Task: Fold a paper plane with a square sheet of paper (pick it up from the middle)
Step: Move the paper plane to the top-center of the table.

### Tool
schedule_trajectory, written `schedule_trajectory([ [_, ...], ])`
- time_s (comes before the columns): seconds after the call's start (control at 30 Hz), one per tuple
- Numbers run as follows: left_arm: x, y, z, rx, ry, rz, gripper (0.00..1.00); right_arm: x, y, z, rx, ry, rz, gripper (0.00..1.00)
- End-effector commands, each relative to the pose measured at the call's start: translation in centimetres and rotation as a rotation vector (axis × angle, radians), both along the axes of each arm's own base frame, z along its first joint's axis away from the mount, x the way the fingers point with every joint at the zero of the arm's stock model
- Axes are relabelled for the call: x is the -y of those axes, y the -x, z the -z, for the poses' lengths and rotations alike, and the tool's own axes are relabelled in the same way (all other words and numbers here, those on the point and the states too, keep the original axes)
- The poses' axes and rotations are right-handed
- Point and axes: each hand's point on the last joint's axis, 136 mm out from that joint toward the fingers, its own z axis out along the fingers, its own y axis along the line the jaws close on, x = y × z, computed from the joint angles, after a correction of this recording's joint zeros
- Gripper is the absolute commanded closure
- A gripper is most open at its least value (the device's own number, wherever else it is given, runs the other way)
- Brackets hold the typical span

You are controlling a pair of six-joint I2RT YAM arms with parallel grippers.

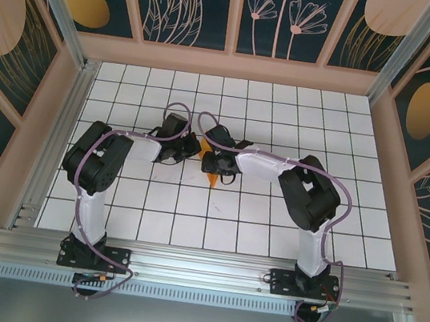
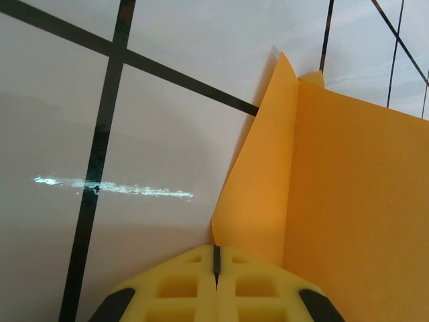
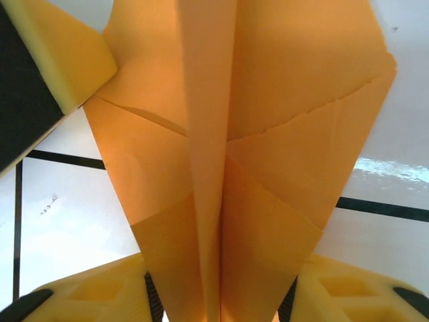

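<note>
The square sheet of paper is now a bright-orange paper plane, folded into a creased dart and held up over the middle of the grid table. My left gripper is shut, and a flap corner of the plane runs into its closed fingertips. My right gripper faces it from the right with its jaws apart. The plane's folded layers stand between the yellow pads and fill the gap. One left-gripper finger rests against the plane's upper left flap. Both grippers meet nose to nose.
White tiles with black grid lines surround the two arms. Pink-framed walls with leaf patterns close in the back and both sides. An aluminium rail carrying the arm bases runs along the near edge.
</note>
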Motion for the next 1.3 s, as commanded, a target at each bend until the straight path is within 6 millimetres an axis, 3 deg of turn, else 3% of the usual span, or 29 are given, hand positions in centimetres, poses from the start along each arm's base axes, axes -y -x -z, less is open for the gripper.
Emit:
schedule_trajectory([
  [0.0, 0.3, 0.3, 1.3, -0.032, -0.002, 0.008, 1.0, 0.4, -0.4, -0.4, 0.021, 0.037, 0.032, 0.55],
  [0.47, 0.3, -0.1, 0.3, -0.014, -0.002, 0.006, 0.98, 0.7, -1.3, -1.3, 0.062, 0.073, 0.073, 0.95],
  [0.6, 0.3, -1.4, -2.7, 0.044, -0.007, -0.01, 0.72, 1.8, -1.7, -2.2, 0.096, 0.112, 0.113, 0.99],
  [0.73, -1.4, -2.9, -6.5, 0.117, -0.01, -0.066, 0.45, 3.7, -2.6, -3.0, 0.119, 0.151, 0.154, 1.0],
  [0.8, -3.0, -3.3, -7.9, 0.141, -0.021, -0.108, 0.36, 5.1, -3.5, -3.3, 0.129, 0.155, 0.18, 0.99],
  [1.0, -7.9, -3.3, -8.9, 0.157, -0.107, -0.224, 0.22, 8.4, -8.3, -3.8, 0.15, 0.141, 0.229, 1.0],
  [1.1, -9.0, -2.9, -8.1, 0.133, -0.136, -0.244, 0.21, 9.3, -11.0, -3.6, 0.166, 0.158, 0.231, 1.0],
  [1.13, -9.1, -2.9, -9.1, 0.153, -0.129, -0.249, 0.21, 9.6, -11.7, -3.4, 0.164, 0.165, 0.234, 0.99],
  [1.2, -9.2, -2.7, -9.1, 0.155, -0.131, -0.254, 0.2, 9.3, -12.9, -2.8, 0.164, 0.183, 0.223, 0.99],
  [1.27, -9.3, -2.6, -9.0, 0.152, -0.133, -0.256, 0.2, 10.5, -14.4, -2.2, 0.155, 0.197, 0.248, 0.99],
])
